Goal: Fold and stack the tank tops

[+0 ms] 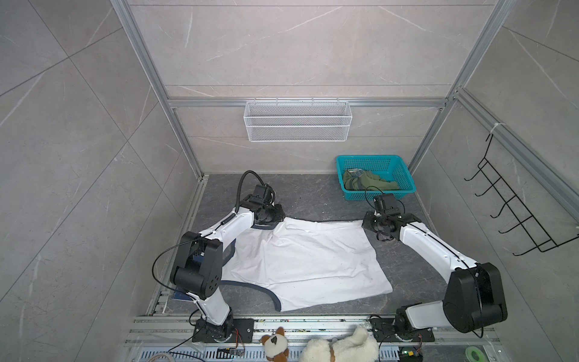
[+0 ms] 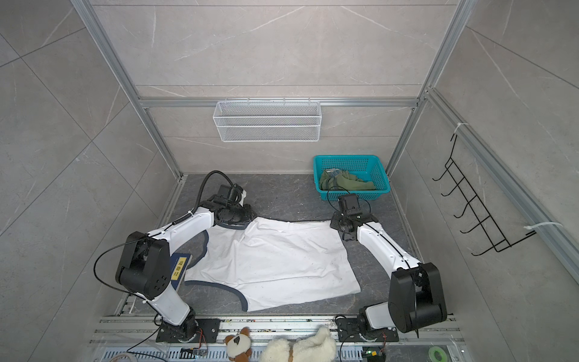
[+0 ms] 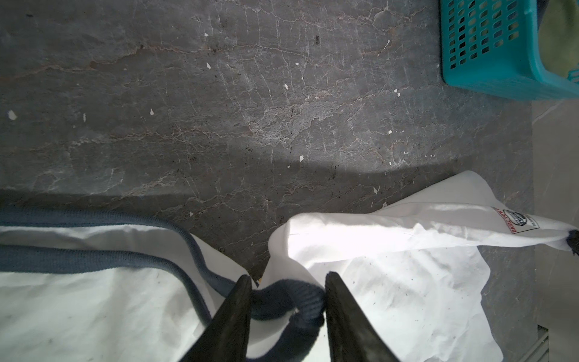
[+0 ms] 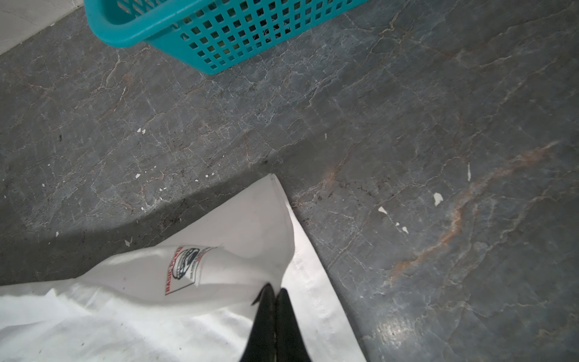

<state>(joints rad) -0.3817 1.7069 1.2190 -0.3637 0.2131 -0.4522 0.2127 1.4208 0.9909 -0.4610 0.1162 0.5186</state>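
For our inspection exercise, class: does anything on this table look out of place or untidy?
Yes: the olive tank top lies crumpled in the teal basket, not folded, while the white tank top has its far edge bunched and lifted off the table.

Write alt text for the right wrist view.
The right gripper, black fingers shut, pinches the hem corner of a white cloth tank top, a small label beside them. Beyond, a teal plastic basket stands on the dark grey table.

two tank tops (image 1: pixel 307 260), two baskets (image 1: pixel 369 163), two toys (image 1: pixel 341 348)
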